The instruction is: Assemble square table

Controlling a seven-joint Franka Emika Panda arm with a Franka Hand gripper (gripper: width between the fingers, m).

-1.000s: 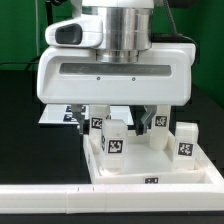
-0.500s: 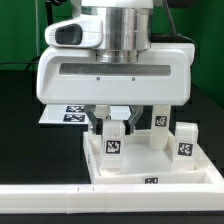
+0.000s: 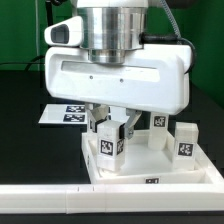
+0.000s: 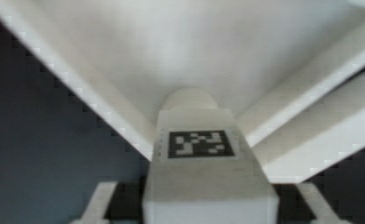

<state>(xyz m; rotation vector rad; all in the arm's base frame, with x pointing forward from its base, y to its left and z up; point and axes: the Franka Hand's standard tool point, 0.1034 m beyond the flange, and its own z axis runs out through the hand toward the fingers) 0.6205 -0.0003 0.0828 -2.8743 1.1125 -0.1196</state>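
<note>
The white square tabletop [image 3: 150, 168] lies on the black table with several short tagged legs standing on it. My gripper [image 3: 111, 135] hangs over its corner at the exterior view's left, shut on the front-left leg [image 3: 109, 148], which stands upright. In the wrist view the same leg [image 4: 204, 150] fills the space between my fingers [image 4: 104, 203], tag facing the camera, with the tabletop [image 4: 90, 60] behind it. Other legs stand at the front right [image 3: 185, 145], behind on the right [image 3: 158, 123] and behind on the left [image 3: 93, 126], partly hidden by my hand.
The marker board [image 3: 62, 112] lies flat behind the tabletop at the exterior view's left. A long white bar fence [image 3: 50, 198] runs along the front, touching the tabletop's near edge. A green wall stands behind.
My hand has turned about its vertical axis. The held leg has turned a little with it. The other legs have not moved.
</note>
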